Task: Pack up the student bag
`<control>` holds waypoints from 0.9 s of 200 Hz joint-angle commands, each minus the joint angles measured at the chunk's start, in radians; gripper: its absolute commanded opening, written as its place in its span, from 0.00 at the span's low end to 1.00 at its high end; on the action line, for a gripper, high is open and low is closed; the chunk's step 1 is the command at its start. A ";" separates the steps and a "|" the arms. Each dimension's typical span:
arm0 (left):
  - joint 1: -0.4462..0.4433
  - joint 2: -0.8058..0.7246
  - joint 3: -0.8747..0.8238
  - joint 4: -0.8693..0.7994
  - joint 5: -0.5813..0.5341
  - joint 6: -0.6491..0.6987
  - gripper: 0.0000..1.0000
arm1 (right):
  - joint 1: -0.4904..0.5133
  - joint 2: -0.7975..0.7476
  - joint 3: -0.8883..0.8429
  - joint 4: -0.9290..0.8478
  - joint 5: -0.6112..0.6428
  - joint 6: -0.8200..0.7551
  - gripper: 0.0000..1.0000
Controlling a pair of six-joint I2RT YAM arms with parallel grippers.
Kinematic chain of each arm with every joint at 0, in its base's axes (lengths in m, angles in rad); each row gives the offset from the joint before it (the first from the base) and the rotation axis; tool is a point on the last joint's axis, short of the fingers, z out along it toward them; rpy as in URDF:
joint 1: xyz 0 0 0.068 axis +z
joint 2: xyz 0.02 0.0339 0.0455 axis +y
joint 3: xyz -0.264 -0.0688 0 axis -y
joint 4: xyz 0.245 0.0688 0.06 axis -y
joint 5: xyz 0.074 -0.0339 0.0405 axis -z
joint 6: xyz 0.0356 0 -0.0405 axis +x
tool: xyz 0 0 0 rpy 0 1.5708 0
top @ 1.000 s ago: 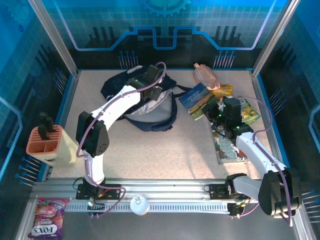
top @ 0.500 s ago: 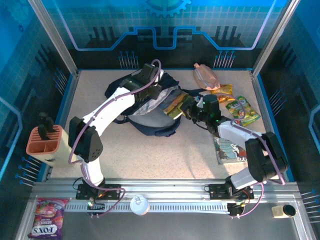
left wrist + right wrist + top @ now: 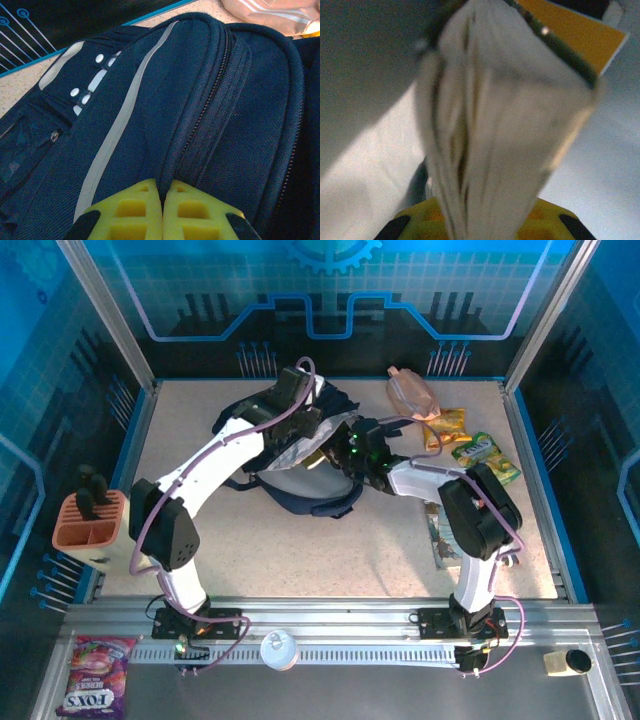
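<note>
The backpack [image 3: 310,490] lies open at the back middle of the surface [image 3: 300,550]. The left end effector [image 3: 162,194] is clenched on a fold of its navy fabric beside the zip. The right end effector [image 3: 481,220] is grasping a book [image 3: 505,125], pages fanned, at the backpack's mouth.

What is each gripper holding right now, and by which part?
The left gripper pinches a fold of the student bag beside a zip. The right gripper clamps a book across its covers at the near end, page edges showing.
</note>
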 commanded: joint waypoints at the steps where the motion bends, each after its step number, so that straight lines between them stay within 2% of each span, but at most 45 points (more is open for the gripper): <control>1: 0.017 -0.100 0.007 0.150 0.043 -0.068 0.00 | 0.031 0.070 0.103 0.077 0.057 -0.001 0.16; 29: 0.053 -0.108 -0.039 0.176 0.089 -0.092 0.00 | 0.052 0.142 0.149 0.080 0.057 0.024 0.22; 96: 0.127 -0.105 -0.087 0.182 0.178 -0.166 0.00 | 0.045 0.121 0.190 -0.052 -0.022 -0.033 0.63; 118: 0.147 -0.099 -0.089 0.174 0.186 -0.188 0.00 | 0.032 0.081 0.174 -0.153 -0.047 -0.038 0.65; 136: 0.159 -0.100 -0.097 0.175 0.207 -0.193 0.00 | 0.028 0.053 0.163 -0.237 -0.049 -0.044 0.64; 180: 0.159 -0.106 -0.106 0.181 0.259 -0.191 0.00 | 0.028 0.120 0.194 -0.241 -0.072 -0.021 0.55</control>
